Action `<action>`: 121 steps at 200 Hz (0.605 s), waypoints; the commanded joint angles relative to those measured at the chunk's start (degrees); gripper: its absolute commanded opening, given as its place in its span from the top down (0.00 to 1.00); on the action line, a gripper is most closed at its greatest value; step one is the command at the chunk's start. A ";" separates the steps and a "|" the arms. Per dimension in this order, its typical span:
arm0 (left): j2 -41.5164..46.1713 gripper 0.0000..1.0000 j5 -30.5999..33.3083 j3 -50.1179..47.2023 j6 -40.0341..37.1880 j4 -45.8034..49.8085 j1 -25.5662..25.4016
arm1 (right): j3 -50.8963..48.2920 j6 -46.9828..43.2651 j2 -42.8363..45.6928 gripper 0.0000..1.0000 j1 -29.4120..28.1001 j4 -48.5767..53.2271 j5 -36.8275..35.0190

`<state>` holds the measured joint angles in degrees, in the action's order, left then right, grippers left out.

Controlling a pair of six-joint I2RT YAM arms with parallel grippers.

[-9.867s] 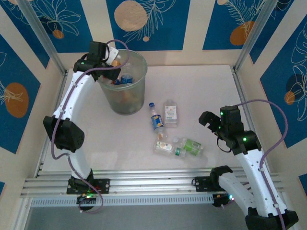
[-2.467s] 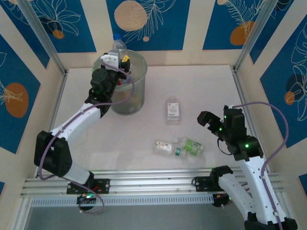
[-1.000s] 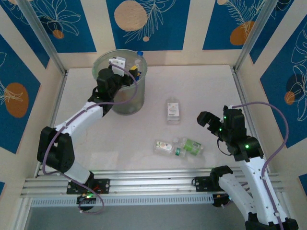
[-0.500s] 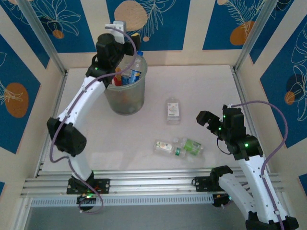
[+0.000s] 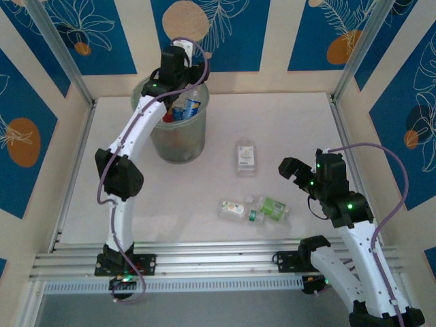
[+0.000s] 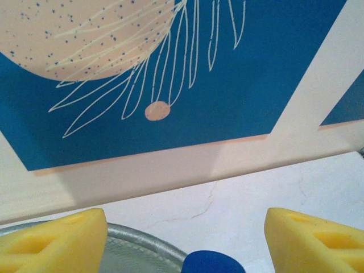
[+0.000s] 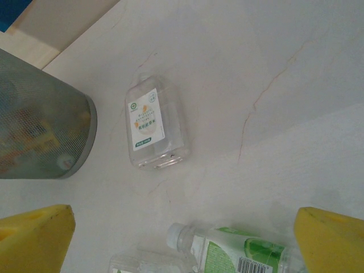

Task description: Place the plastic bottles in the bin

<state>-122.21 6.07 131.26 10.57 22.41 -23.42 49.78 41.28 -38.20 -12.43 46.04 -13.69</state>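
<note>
From above, the left gripper (image 5: 185, 56) hangs over the far rim of the translucent bin (image 5: 178, 139), which holds a blue-labelled bottle (image 5: 191, 107). A flat clear bottle (image 5: 244, 157), a green-labelled bottle (image 5: 274, 207) and a third bottle (image 5: 232, 208) lie on the table (image 5: 286, 122) near the right gripper (image 5: 291, 170), its jaws spread and empty. In the left wrist view, yellow fingers (image 6: 54, 239) stand apart with a blue cap (image 6: 209, 263) between them, touching neither; whether they grasp a bottle cannot be told. In the right wrist view, the flat clear bottle's white label (image 7: 147, 122) bears a green round logo (image 7: 134, 106) and writing too small to read, and the green-labelled bottle carries a barcode (image 7: 253, 266).
</note>
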 commanded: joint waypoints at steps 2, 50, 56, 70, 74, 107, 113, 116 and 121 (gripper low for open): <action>-0.68 0.29 2.18 3.55 -1.63 2.34 -0.44 | 1.75 -1.03 0.14 0.01 -0.44 -0.24 -0.72; -2.01 0.30 2.10 4.65 -3.64 4.60 -1.53 | 1.57 -1.20 0.05 0.01 -0.50 -0.55 -0.98; -2.17 0.30 2.32 4.83 -3.91 4.83 -1.62 | 1.60 -1.20 0.05 0.01 -0.58 -0.51 -0.94; -2.77 0.30 2.37 5.38 -4.49 5.41 -1.87 | 1.55 -1.29 0.05 0.01 -0.53 -0.38 -1.04; -2.97 0.30 2.37 5.55 -4.56 5.51 -1.89 | 1.57 -1.28 0.05 0.01 -0.55 -0.42 -1.06; -4.19 0.31 2.20 6.78 -4.94 5.74 -2.16 | 1.30 -1.20 0.05 0.01 -0.58 -0.56 -0.93; -4.41 0.32 2.11 7.05 -4.94 5.73 -2.19 | 1.26 -1.20 0.09 0.01 -0.61 -0.68 -0.98; -4.59 0.32 2.11 7.20 -4.94 5.71 -2.16 | 1.23 -1.20 0.06 0.01 -0.59 -0.69 -0.98; -4.74 0.32 2.11 7.52 -4.94 5.82 -2.16 | 1.20 -1.20 0.06 0.01 -0.58 -0.66 -0.97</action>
<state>-125.29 7.73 135.94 6.92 27.29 -25.10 49.80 40.86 -38.20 -12.69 45.98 -14.15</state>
